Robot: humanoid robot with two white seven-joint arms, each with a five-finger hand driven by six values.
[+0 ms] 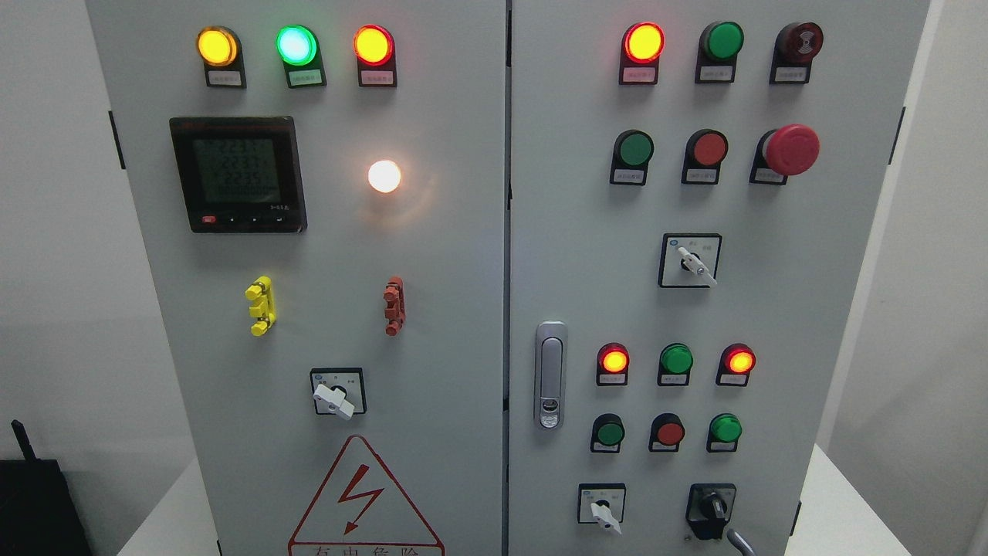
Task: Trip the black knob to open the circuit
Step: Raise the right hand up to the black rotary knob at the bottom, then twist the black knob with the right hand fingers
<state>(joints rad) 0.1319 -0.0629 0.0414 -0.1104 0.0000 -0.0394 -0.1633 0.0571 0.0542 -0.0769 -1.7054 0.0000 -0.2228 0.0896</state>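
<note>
Only a fingertip of your hands shows, so you cannot tell their state. The black knob (711, 507) sits untouched at lower right; you must reach it first.

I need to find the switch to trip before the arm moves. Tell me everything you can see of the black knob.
The black knob sits at the lower right of the right-hand door, on a black square plate, right of a white-handled switch. It looks like plastic, with a raised grip bar standing roughly upright. Nothing touches it; a grey robot fingertip shows just below. No more of the robot hand is in view.
</note>
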